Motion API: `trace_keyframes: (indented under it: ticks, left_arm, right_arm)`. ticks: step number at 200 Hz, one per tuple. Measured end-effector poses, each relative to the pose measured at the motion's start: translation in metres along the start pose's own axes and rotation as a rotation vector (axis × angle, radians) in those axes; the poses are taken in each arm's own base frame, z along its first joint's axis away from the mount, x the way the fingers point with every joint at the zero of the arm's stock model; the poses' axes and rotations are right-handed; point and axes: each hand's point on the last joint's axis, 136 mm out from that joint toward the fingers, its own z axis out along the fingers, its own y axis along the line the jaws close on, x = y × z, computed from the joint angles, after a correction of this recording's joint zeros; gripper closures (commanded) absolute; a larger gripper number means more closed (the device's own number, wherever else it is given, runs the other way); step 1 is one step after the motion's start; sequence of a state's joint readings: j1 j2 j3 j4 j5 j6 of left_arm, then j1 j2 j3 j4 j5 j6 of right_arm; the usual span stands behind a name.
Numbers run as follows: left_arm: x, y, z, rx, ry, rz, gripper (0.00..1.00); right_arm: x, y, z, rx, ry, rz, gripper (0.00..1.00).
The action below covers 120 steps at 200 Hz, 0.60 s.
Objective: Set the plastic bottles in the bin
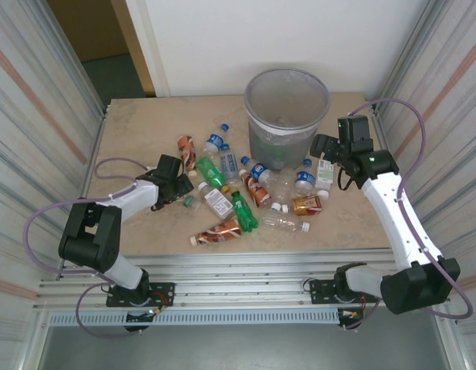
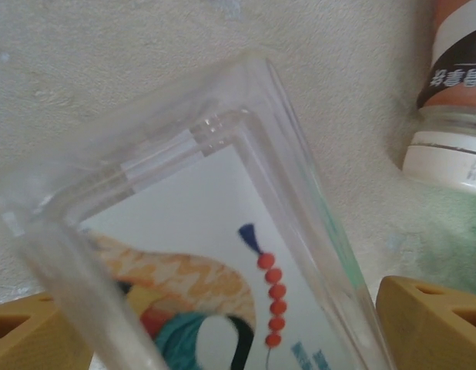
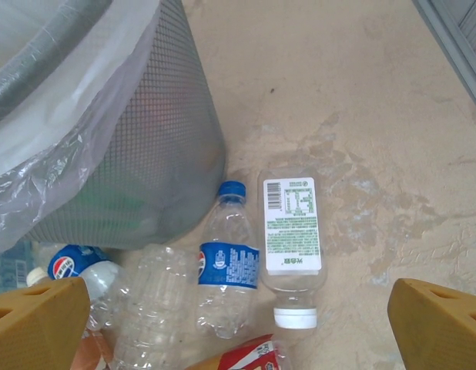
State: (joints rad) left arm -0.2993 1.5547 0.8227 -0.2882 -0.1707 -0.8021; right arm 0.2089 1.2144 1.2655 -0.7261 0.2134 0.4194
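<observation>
Several plastic bottles (image 1: 242, 210) lie scattered in front of the bin (image 1: 286, 116), a round grey mesh basket with a clear liner. My left gripper (image 1: 179, 191) is at the left edge of the pile. In the left wrist view its fingers (image 2: 427, 324) stand wide either side of a clear square bottle (image 2: 199, 231) with a colourful white label, and a sliver of table shows beside the right finger. My right gripper (image 1: 324, 146) hangs open beside the bin (image 3: 145, 154), above a white-label bottle (image 3: 292, 231) and a blue-label bottle (image 3: 228, 266).
An orange-brown labelled bottle (image 2: 454, 85) with a white cap lies just beyond the left fingers. A crushed clear bottle (image 3: 149, 308) and a red-labelled one (image 3: 246, 358) lie under the right gripper. Corrugated metal walls (image 1: 38, 116) close both sides of the table.
</observation>
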Motion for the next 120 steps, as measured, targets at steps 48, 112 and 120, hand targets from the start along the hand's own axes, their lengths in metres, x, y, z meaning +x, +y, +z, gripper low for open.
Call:
trace_keyframes:
  ticks: [48,112,120]
  left_arm:
    - [-0.003,0.01,0.006,-0.023,0.01,-0.024,0.15]
    - [-0.005,0.021,0.014,-0.04,0.027,-0.044,0.33]
    - [-0.006,0.023,0.014,-0.041,0.028,-0.045,0.36]
  right_arm:
    - [0.0,0.0,0.0,-0.001,-0.001,0.022,0.02]
    - [0.0,0.0,0.0,0.0,-0.002,0.026,0.02]
    - [0.0,0.0,0.0,0.0,-0.002,0.026,0.02]
